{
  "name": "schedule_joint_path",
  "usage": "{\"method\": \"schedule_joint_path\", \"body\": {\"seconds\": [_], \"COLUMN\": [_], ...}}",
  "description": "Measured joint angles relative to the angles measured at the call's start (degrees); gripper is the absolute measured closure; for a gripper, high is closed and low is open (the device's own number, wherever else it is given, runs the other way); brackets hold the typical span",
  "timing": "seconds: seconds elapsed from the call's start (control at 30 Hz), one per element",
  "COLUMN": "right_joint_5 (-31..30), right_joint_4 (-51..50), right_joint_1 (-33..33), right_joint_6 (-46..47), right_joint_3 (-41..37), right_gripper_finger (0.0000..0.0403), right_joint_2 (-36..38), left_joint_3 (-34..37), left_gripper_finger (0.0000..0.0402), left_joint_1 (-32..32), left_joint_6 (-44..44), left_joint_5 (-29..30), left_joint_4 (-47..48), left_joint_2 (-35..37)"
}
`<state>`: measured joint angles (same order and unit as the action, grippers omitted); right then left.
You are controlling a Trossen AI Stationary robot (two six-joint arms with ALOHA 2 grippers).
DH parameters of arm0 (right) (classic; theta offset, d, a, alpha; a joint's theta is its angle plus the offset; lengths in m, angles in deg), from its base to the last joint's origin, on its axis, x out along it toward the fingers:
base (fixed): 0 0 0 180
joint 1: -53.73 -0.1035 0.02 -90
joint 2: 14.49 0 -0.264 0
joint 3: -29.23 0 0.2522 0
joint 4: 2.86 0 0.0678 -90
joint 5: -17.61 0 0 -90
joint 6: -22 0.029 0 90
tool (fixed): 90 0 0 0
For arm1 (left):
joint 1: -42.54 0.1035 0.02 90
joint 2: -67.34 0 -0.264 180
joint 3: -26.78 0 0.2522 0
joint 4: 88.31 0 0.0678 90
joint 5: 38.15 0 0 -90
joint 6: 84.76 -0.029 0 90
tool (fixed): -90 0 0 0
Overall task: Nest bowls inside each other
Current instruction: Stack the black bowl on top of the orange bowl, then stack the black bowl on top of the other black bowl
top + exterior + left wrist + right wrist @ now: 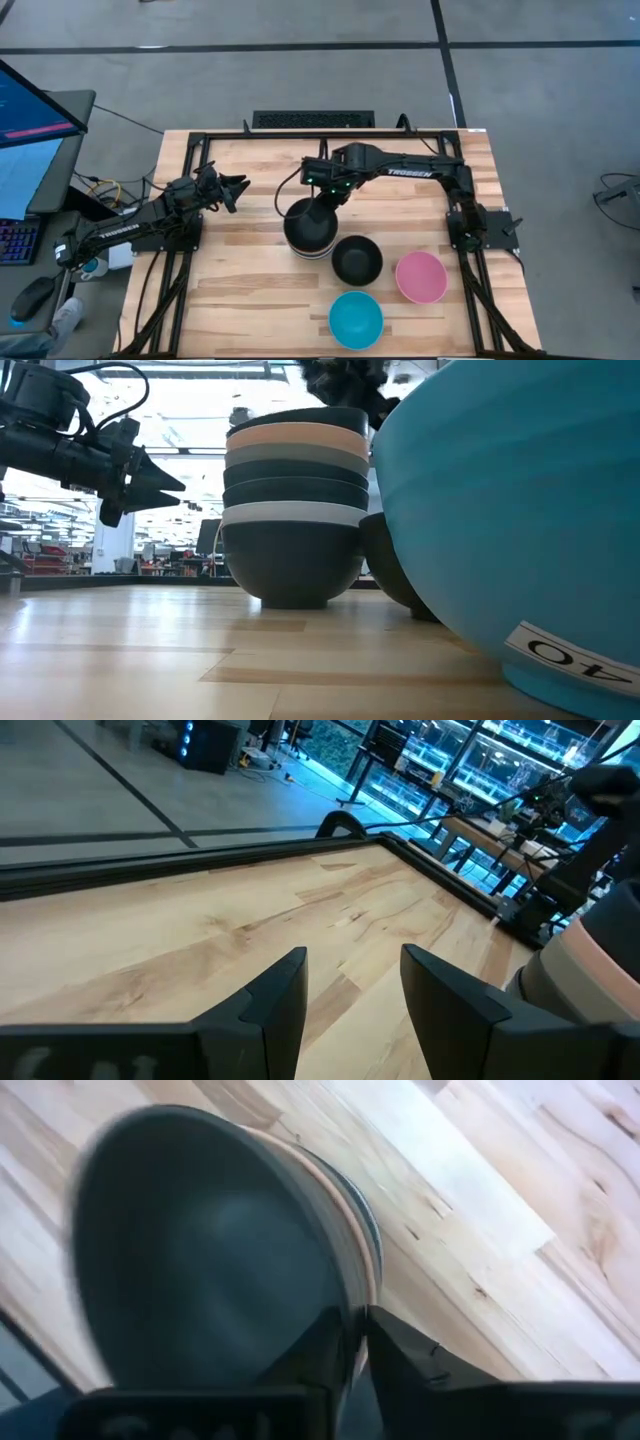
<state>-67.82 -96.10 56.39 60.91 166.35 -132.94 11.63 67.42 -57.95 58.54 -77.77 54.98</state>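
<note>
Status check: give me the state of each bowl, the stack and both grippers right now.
Stack of bowls: upright, nested, black bowl on top.
Loose black bowl: upright, empty, beside the stack.
Pink bowl: upright, empty, loose.
Blue bowl: upright, empty, loose.
Right gripper: astride the top bowl's rim, fingers narrowly apart.
Left gripper: open, empty, above the table.

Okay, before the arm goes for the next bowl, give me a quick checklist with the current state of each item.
1. Stack standing upright, bowls seated evenly: ok, low view shows level rims.
2. Right pincer clear of the stack: not ok, its fingers straddle the top bowl's rim, only a narrow gap between them.
3. Loose bowls reachable: ok, black bowl, pink bowl and blue bowl sit apart from the stack.
4. Left pincer out of the way: ok, open, off to the stack's left above bare table.
5. Top bowl fully released: cannot tell.
</note>
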Motion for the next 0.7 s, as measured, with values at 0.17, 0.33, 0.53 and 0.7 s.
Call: {"method": "schedule_joint_path", "body": {"seconds": [0.17, 0.33, 0.53, 0.7], "right_joint_5": [0.1, 1.0, -6.9, -9.4], "right_joint_4": [-1.7, -1.7, -5.7, -9.9], "right_joint_1": [-0.4, -1.2, -0.2, 2.2], "right_joint_6": [0.8, 1.4, 1.8, 5.8], "right_joint_3": [0.0, 0.0, -0.1, -1.4], "right_gripper_finger": [0.0276, 0.0222, 0.0192, 0.0186], "right_joint_2": [0.6, 1.3, 7.3, 15.9], "left_joint_3": [0.0, 0.0, 0.0, 0.0], "left_gripper_finger": [0.0249, 0.0249, 0.0249, 0.0249], "left_joint_1": [0.0, 0.0, 0.0, 0.0], "left_joint_6": [0.0, 0.0, -0.6, -0.6], "left_joint_5": [0.0, 0.0, 0.0, 0.0], "left_joint_4": [0.0, 0.0, 0.0, 0.2], "left_joint_2": [0.0, 0.0, 0.0, 0.0]}}
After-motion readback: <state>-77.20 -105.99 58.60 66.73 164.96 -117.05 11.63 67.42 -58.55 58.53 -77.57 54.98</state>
